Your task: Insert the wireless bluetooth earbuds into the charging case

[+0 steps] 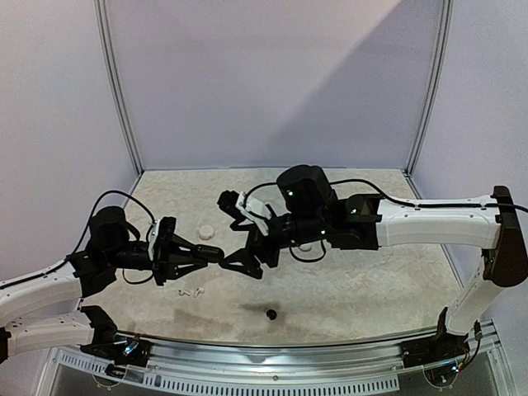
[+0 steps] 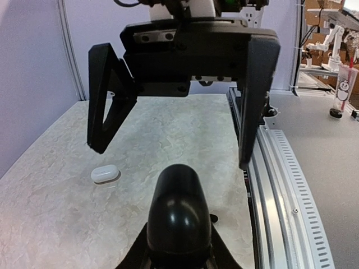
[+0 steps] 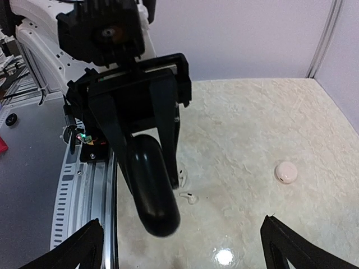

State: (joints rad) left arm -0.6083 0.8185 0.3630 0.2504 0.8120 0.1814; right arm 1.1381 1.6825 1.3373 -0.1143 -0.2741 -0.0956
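Observation:
My left gripper (image 1: 200, 253) (image 2: 179, 249) is shut on a glossy black pebble-shaped charging case (image 1: 211, 252) (image 2: 179, 213) (image 3: 151, 190), holding it above the table with the lid closed. The right gripper (image 1: 229, 237) (image 3: 185, 252) stands wide open facing the case, one finger on each side and neither touching it. Two white earbuds (image 1: 186, 290) (image 3: 191, 196) lie on the table below the case. A black earbud (image 1: 271, 313) lies alone near the front edge.
A round pale pink case (image 1: 206, 233) (image 3: 286, 172) rests behind the left gripper. A white case (image 2: 105, 174) (image 1: 306, 246) lies under the right arm. The metal rail (image 1: 272, 356) runs along the table's near edge, and walls enclose the back and sides.

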